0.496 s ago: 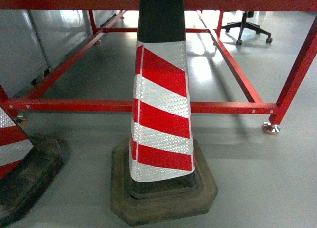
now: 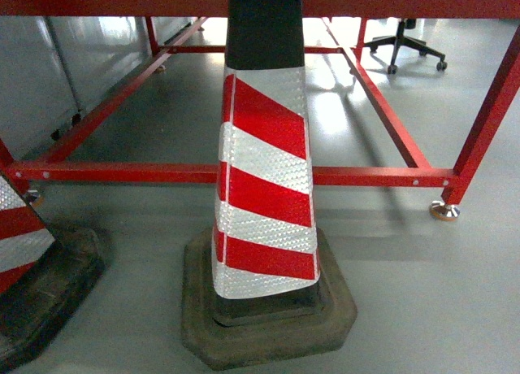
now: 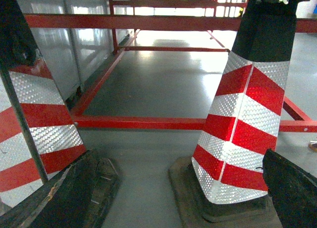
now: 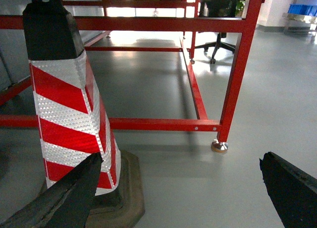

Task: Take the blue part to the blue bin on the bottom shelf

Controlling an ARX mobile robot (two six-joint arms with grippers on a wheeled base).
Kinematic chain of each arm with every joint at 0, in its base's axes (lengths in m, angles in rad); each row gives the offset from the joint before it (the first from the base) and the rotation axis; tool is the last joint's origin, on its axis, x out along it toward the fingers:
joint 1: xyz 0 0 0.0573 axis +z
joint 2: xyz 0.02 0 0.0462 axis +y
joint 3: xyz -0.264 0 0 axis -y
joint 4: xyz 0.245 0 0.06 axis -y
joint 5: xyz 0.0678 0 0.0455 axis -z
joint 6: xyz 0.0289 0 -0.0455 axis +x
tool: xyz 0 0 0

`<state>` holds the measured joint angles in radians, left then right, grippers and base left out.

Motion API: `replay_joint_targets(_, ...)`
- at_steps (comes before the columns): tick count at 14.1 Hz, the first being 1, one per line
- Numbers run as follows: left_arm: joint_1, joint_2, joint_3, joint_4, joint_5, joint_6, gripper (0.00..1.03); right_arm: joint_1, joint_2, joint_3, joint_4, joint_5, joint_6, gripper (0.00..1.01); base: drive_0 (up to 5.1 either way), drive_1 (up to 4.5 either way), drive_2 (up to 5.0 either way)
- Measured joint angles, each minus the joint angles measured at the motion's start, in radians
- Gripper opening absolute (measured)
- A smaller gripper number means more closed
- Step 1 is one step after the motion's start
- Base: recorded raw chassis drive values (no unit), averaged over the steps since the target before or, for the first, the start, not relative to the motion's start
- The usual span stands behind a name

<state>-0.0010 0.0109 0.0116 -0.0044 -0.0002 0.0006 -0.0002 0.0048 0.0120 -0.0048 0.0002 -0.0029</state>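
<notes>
The blue part and the bottom shelf are out of view in all three views; the blue bin shows only at the top right of the right wrist view. My left gripper (image 3: 172, 157) is open, its dark fingers (image 3: 292, 188) spread wide over bare grey floor between two traffic cones. My right gripper (image 4: 181, 158) is also open, with nothing between its fingers (image 4: 292, 188), which hang over the floor beside a cone. Neither gripper shows in the head view.
A red-and-white striped traffic cone (image 2: 264, 187) on a black rubber base stands right in front, and a second cone (image 2: 24, 252) at the left edge. Behind them runs a low red steel frame (image 2: 366, 176) with a foot (image 2: 444, 210). An office chair (image 2: 406, 45) stands far back.
</notes>
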Motion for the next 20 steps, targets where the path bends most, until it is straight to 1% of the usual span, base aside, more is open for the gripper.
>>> replay_joint_targets(20,0.000,0.000,0.000,0.000,0.000,0.000,0.98,0.000,0.000,0.000,0.000,0.000,0.000,0.98,0.0,0.00,0.0)
